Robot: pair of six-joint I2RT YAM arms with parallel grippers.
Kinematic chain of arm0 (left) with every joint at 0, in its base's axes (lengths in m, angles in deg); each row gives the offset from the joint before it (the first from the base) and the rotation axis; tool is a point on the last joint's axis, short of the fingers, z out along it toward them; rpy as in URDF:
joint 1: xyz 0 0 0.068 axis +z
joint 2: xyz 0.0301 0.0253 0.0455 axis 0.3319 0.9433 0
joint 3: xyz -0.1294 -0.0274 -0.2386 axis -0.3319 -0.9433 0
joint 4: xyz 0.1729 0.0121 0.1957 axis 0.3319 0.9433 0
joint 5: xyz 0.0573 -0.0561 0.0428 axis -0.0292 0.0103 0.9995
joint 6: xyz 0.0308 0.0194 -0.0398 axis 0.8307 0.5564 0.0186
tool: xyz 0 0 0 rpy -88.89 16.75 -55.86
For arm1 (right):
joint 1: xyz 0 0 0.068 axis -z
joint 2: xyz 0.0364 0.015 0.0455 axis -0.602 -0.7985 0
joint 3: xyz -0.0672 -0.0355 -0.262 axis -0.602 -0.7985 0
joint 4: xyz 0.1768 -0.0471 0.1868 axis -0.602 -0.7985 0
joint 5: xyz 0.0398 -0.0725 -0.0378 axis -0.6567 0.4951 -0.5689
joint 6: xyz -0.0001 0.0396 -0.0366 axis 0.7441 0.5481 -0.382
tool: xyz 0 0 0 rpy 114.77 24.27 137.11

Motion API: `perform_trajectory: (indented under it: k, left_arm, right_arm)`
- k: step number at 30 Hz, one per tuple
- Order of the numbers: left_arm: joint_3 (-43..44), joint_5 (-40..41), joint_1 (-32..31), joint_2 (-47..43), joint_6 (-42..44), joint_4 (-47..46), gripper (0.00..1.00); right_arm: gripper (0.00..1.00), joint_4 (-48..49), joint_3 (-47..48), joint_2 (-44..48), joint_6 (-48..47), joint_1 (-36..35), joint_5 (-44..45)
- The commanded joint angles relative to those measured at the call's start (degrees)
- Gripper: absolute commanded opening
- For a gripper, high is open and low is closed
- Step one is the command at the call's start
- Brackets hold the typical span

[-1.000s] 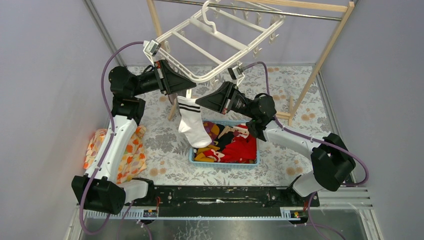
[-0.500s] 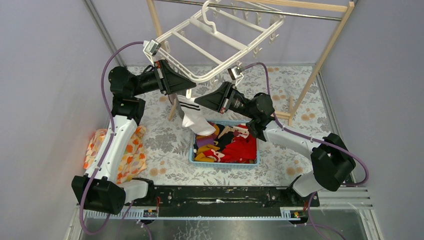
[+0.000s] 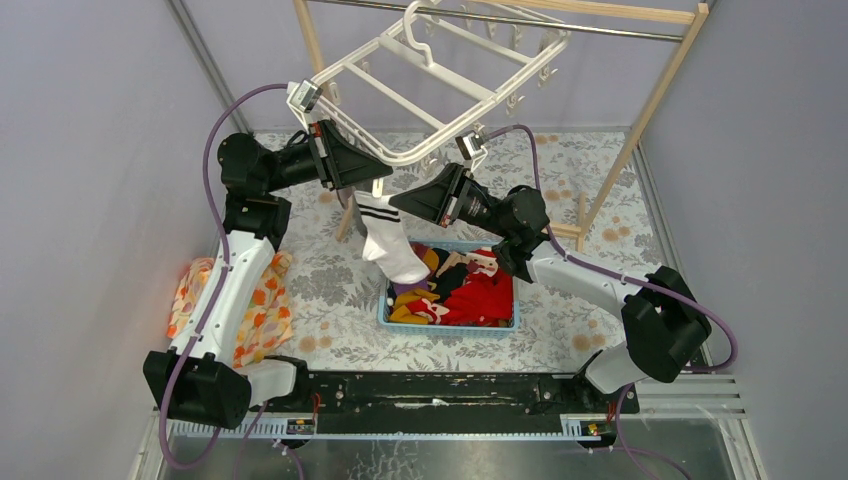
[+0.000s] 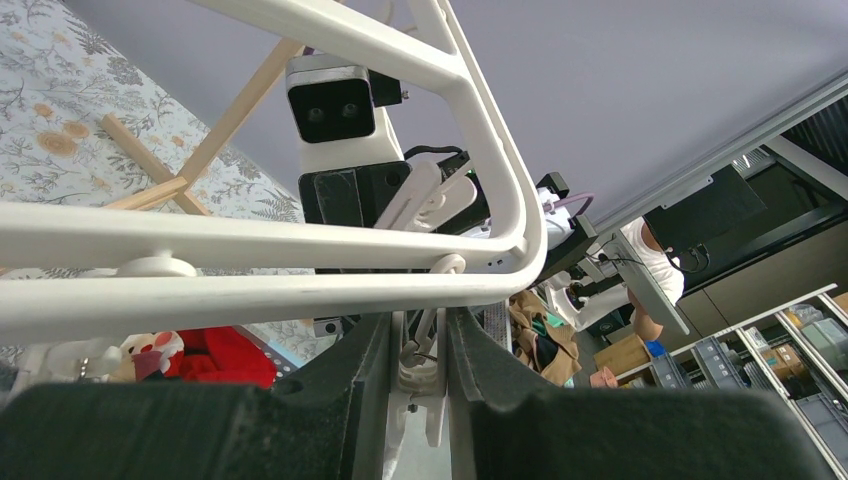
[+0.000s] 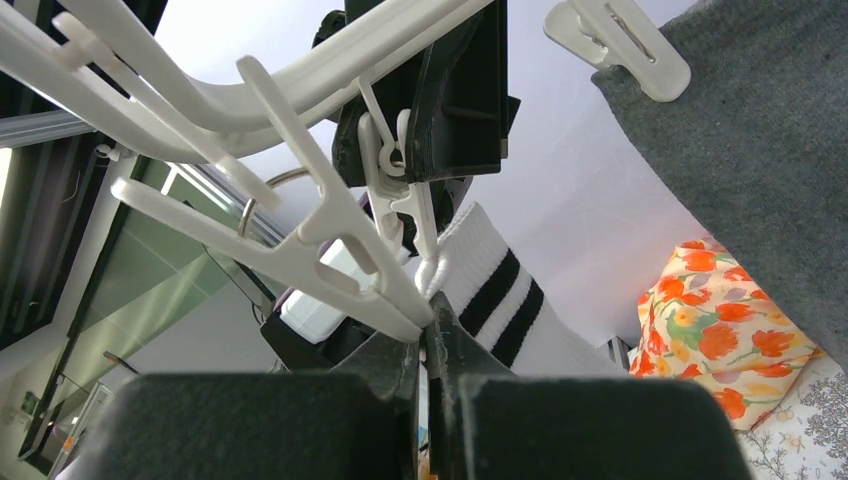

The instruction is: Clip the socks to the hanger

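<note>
The white hanger [image 3: 430, 80] hangs tilted from the rail. My left gripper [image 3: 378, 186] is shut on a small white clip [image 4: 420, 365] under the hanger's near corner bar [image 4: 250, 240]. My right gripper [image 3: 392, 207] is shut on the cuff of a white sock with black stripes [image 3: 390, 245], just below that clip. In the right wrist view the cuff [image 5: 500, 295] rises from my closed jaws to the clip [image 5: 400, 190] and touches it. A grey sock [image 5: 760, 150] hangs from another clip [image 5: 620, 45] at the upper right. The other socks are in the basket below.
A blue basket [image 3: 450, 328] holding red, orange and dark socks sits under the sock. An orange floral cloth [image 3: 265, 310] lies at the left. The wooden rack's legs [image 3: 650, 110] stand behind and to the right. More clips dangle from the hanger.
The right gripper has barely moved. The hanging sock's foot has swung. The left gripper has stayed on the clip.
</note>
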Motion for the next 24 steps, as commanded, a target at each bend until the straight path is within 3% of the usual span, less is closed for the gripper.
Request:
perform_trajectory:
  k: [1, 16, 24]
  left_arm:
    - [-0.2, -2.4, 0.3, -0.3, 0.0, -3.2, 0.00]
    - [0.5, -2.6, 0.3, -0.3, 2.4, -1.7, 0.00]
    - [2.5, -1.6, 0.3, -1.2, 11.0, 6.8, 0.01]
  right_arm:
    - [0.00, 4.6, 3.4, 2.3, 0.2, 0.8, 0.3]
    - [0.00, 4.8, 3.9, 2.4, 0.6, 1.1, 1.3]
    - [0.00, 5.8, 3.1, 3.5, -0.6, 1.1, 5.4]
